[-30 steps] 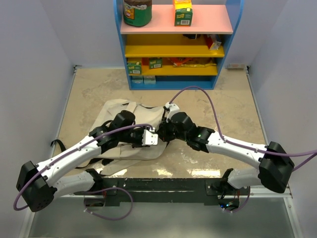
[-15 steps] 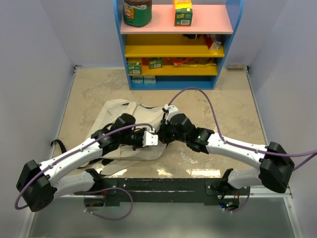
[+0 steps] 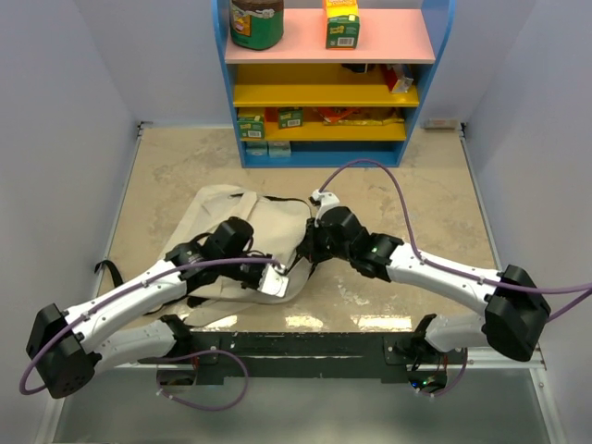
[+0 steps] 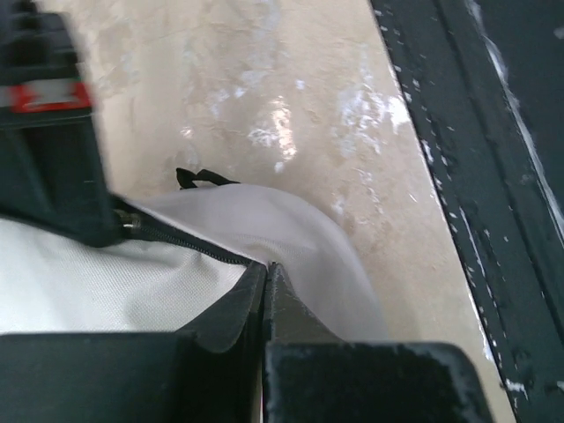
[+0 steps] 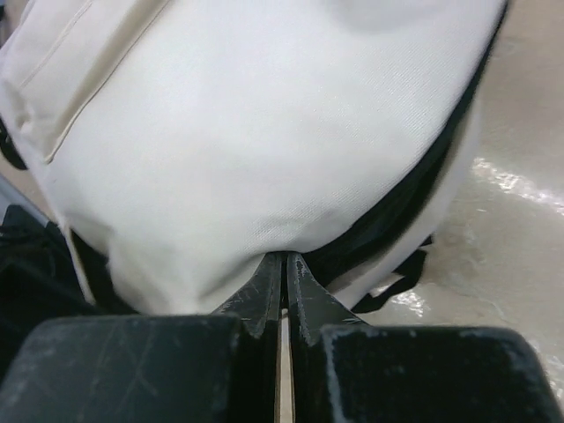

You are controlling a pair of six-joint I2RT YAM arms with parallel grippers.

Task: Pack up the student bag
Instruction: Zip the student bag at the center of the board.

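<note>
The student bag [image 3: 245,217], cream canvas with black zipper trim, lies flat on the table between both arms. My left gripper [image 3: 277,285] is at the bag's near right corner. In the left wrist view its jaws [image 4: 267,264] are shut right where the black zipper [image 4: 185,242] ends, pinching the bag's edge [image 4: 132,282]. My right gripper [image 3: 308,252] meets the bag's right side from the other way. In the right wrist view its jaws [image 5: 285,256] are shut on the cream cloth [image 5: 264,132] beside the dark zipper opening [image 5: 414,203].
A blue shelf unit [image 3: 328,83] with jars, boxes and packets stands at the far edge. A black strap [image 3: 106,270] trails off the bag to the left. The dark mounting rail [image 3: 305,347] runs along the near table edge, also seen as a dark rail [image 4: 493,176]. Side walls close in.
My left gripper has shut at the bag's zipper edge and moved toward the near table edge, drawing that corner with it. The right gripper stayed shut and shifted slightly.
</note>
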